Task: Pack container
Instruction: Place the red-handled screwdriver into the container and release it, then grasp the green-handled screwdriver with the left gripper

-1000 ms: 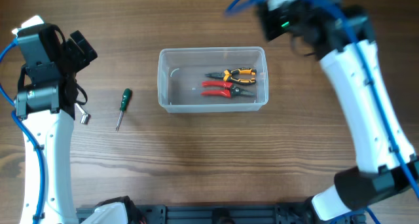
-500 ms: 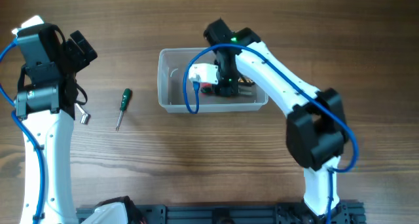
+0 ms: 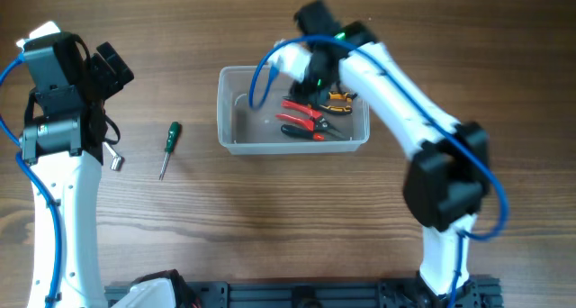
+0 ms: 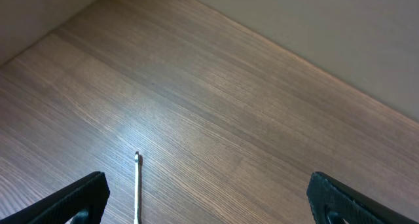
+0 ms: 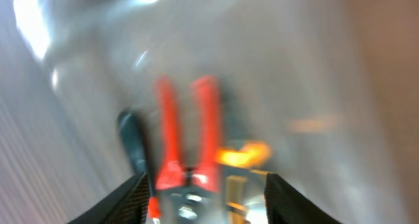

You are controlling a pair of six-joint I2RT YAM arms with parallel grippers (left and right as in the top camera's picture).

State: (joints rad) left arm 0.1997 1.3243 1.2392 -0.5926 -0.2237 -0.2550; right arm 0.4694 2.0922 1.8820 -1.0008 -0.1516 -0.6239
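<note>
The container [image 3: 225, 110] sits right under the right gripper [image 5: 204, 188], whose fingers are about half open (pliers [image 3: 301, 121] lie inside). The screwdriver [image 3: 168, 146] lies left of the container, alongside its short wall, nearer the wide-open left gripper [image 4: 206, 188].

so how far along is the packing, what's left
Done: the red pliers and orange pliers lie inside the tub. In hand: the right arm's fingers are over those pliers, apart; the view is too blurred to show a grip. Left: the screwdriver lies on the table beside the tub, and the left arm's fingers are open, not touching it.
</note>
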